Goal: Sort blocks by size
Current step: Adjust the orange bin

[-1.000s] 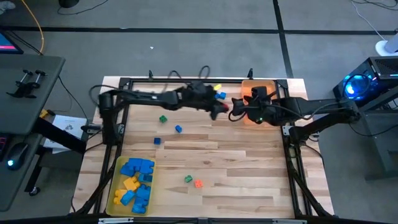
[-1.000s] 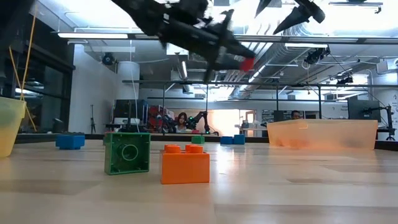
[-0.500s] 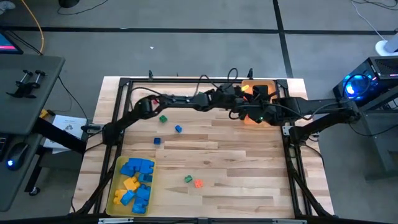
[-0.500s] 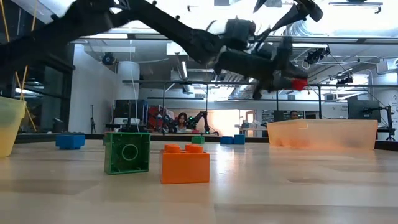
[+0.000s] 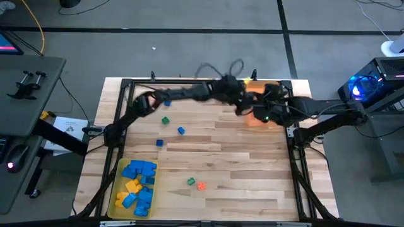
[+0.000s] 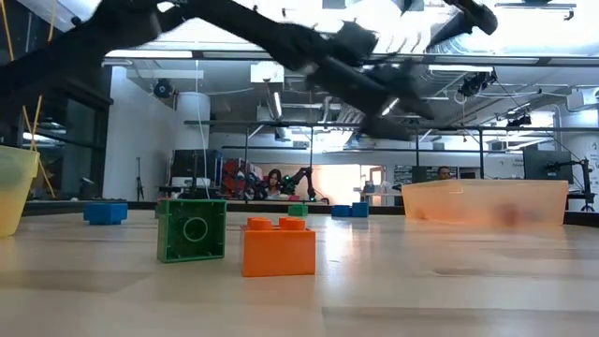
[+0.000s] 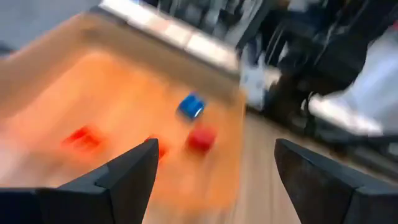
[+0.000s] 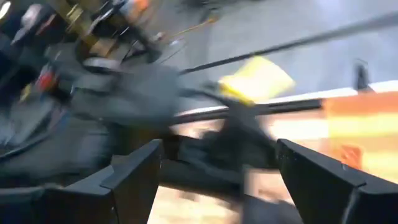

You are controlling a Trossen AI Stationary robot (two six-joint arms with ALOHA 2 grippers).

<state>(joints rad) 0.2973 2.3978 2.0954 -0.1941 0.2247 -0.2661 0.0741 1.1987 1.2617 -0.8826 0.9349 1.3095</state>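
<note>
Two arms over orange tray (image 5: 260,117): left gripper (image 7: 211,163) jaws spread, empty; right gripper (image 8: 217,168) jaws spread. Blocks (image 7: 200,138) likely light, rigid, slippery; pinch flat sides.

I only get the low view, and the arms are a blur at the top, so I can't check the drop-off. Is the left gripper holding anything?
Observer: No. Its wrist view shows the left gripper open and empty above the translucent orange tray.
Operator: Is anything in that tray?
Observer: A small red cube and a small blue cube lie on its floor. Other reddish pieces are too blurred to name.
Operator: How many loose pieces are on the table?
Observer: From above, at least six on the wooden table, among them a green brick, a blue brick, a second blue brick, a second green brick and an orange brick.
</note>
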